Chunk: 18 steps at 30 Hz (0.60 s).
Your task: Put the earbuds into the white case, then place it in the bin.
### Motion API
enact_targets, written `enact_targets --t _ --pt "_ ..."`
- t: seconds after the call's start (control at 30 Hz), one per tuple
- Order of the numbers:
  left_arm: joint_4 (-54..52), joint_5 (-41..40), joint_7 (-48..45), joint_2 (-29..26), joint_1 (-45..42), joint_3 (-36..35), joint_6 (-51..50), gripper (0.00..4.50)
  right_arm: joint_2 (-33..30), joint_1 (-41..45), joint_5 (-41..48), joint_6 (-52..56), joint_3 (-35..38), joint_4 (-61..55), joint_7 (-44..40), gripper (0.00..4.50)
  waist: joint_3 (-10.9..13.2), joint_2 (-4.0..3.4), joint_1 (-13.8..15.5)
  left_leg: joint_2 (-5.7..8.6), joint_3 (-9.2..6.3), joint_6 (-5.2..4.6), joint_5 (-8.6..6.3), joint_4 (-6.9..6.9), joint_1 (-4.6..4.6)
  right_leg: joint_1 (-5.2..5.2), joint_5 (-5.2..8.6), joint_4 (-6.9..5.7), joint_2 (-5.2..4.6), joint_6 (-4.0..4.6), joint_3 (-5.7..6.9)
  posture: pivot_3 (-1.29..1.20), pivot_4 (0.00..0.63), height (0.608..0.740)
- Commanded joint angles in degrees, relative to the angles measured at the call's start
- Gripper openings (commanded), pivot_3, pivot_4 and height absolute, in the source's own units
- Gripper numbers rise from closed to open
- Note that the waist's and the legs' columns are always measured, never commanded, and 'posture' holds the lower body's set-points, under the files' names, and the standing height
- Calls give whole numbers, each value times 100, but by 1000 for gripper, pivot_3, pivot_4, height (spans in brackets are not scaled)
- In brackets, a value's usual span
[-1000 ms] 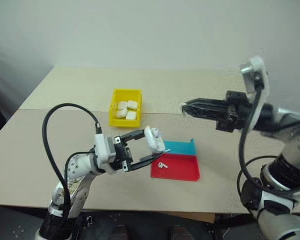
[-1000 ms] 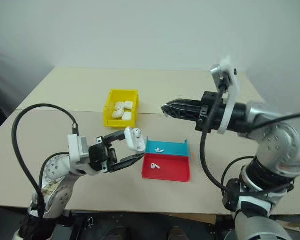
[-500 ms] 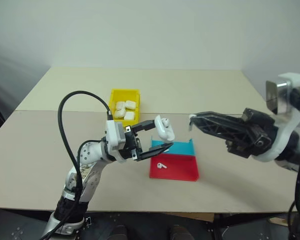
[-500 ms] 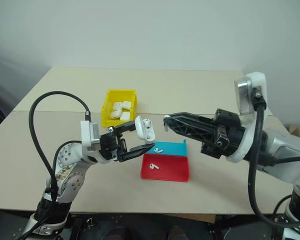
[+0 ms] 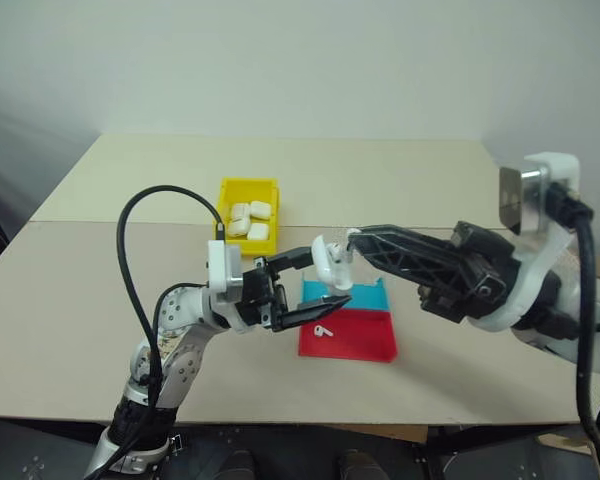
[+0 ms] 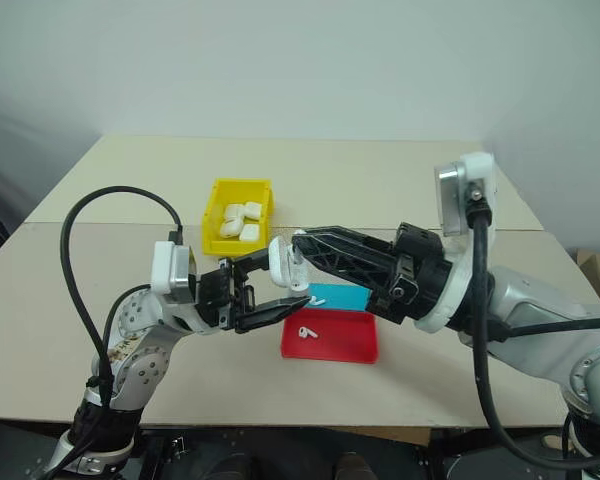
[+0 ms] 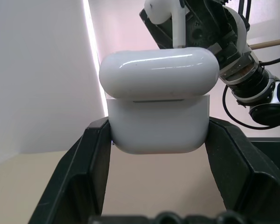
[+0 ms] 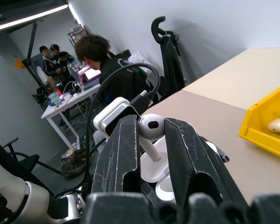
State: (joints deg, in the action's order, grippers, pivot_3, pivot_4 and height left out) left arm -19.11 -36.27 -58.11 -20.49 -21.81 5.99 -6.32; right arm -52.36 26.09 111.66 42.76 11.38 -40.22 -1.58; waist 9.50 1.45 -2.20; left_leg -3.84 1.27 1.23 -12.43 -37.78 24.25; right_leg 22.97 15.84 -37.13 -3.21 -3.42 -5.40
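We see the left gripper (image 5: 315, 290) raised above the table (image 5: 130, 190), its fingers (image 7: 86, 163) pinching the white case (image 7: 158, 128) by its two sides. The case is held clear of the table, well above the left side of the red and blue tray (image 5: 365, 340). Its hinged lid (image 7: 158, 74) stands open, tipped back from the body.

The right gripper (image 8: 151, 140) reaches across from the right toward the case. Its fingers (image 8: 123, 149) are nearly pressed together, pinching one earbud (image 8: 151, 128) between their tips. In the left wrist view we find this earbud (image 7: 165, 11) directly behind the open lid, its stem pointing toward the case. In the head views the tips of the right gripper meet the case at its upper edge; we cannot tell whether the earbud touches the case.

A second earbud (image 6: 304, 332) lies loose in the red half of the tray, near the left gripper. Another small white piece (image 6: 318, 300) shows in the blue half, partly hidden behind the case; we cannot tell what it is.

The yellow bin (image 5: 248, 190) stands on the table beyond the tray, farther from the robot and to its left, well apart from both grippers. Several identical white cases (image 5: 248, 222) lie inside it.

In the right wrist view we see seated people (image 8: 102, 60) at desks past the table edge, and a dark office chair (image 8: 170, 51).
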Motion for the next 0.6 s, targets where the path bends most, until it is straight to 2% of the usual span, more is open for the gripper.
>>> enact_targets --t 0.03,0.6 --pt "-225 -125 4 50 -34 -54 11 2746 -110 37 134 -255 -37 -168 5 594 0 0 7 0 0 0 0 0 0 0 0 0 0 0 0 0 150 740" --pt "-200 -32 -37 56 3 -86 100 2746 -439 -408 134 -254 -165 -274 24 594 0 0 28 0 0 0 0 -1 0 0 0 1 0 0 -1 0 150 740"
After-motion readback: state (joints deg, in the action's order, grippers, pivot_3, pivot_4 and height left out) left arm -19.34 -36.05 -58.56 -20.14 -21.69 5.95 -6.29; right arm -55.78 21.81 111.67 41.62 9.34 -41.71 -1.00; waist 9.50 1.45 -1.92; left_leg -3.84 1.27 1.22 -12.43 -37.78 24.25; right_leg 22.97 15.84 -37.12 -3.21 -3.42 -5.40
